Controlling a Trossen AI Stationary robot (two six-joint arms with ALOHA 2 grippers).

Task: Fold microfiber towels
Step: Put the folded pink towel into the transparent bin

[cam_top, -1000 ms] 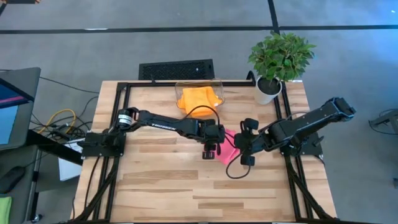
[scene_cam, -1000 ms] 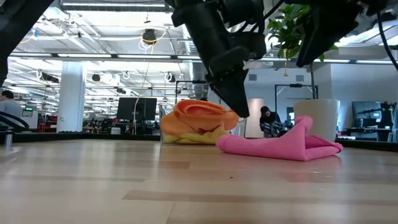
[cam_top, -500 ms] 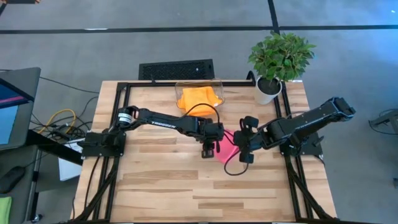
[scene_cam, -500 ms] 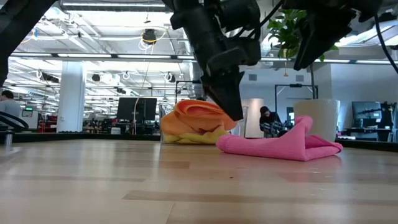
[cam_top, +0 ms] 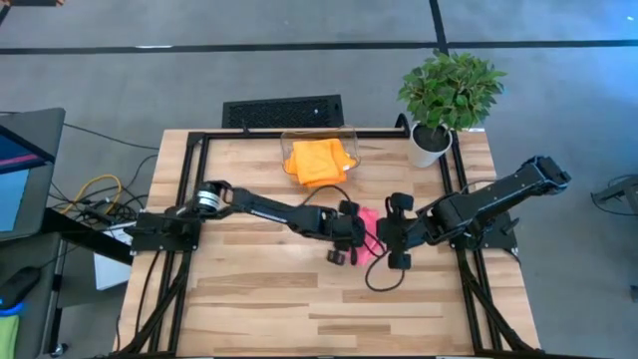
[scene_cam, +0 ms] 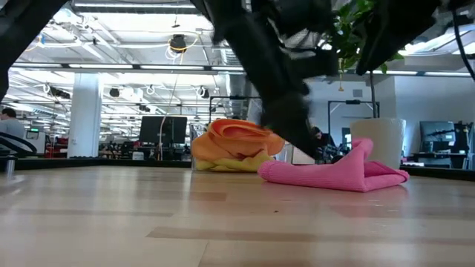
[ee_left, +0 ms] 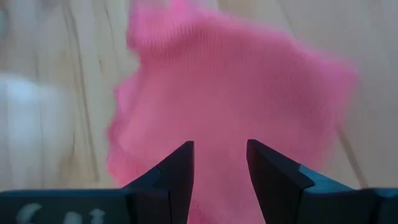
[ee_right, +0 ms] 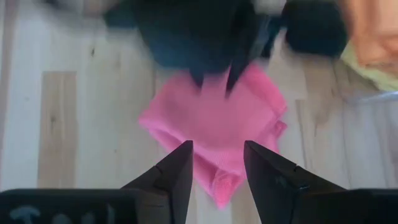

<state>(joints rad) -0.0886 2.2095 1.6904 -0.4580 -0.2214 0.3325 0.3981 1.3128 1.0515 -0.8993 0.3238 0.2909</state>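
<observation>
High view: on the slatted wooden surface, the left tool and right tool flank the hot pink towel, which lies near the middle. The orange towels sit heaped in the clear plastic bin at the far edge, beside a potted plant.

Low view: the pink towel lies rumpled, one corner standing up, so the fold looks unfinished; next, a tool likely must pinch an edge and carry it across. A yellow towel peeks from under the orange heap. Behind stretches an open-plan office with monitors.

Left wrist view: the left tool's fingers are parted, grasping nothing, poised over pink cloth.

Right wrist view: the right tool's fingers are likewise released above the towel.
</observation>
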